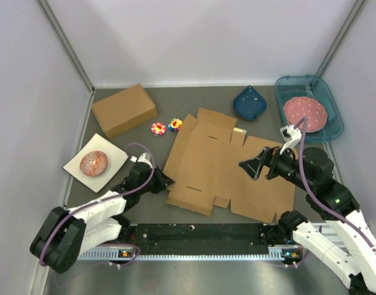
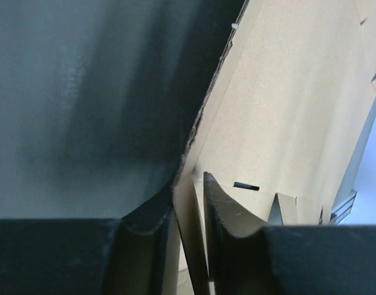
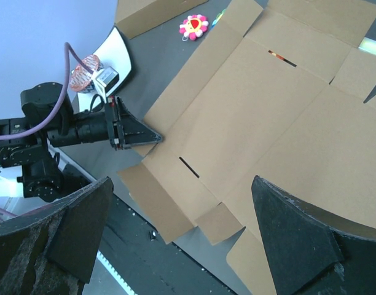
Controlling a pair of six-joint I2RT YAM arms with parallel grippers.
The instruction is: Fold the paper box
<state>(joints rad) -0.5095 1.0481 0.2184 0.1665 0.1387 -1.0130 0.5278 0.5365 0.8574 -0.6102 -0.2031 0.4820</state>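
Barely started tbh: the paper box (image 1: pixel 206 160) is basically a flat sheet mid-frame, nothing folded yet, my left pincer (image 1: pixel 166 181) pinching its left edge, my right pincer (image 1: pixel 250 166) wide open above it.

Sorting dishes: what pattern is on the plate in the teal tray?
The plate is pink with white dots; top view.

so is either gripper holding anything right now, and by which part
The left gripper pinches the paper box by its left edge flap. The right gripper hangs open above it, holding nothing.
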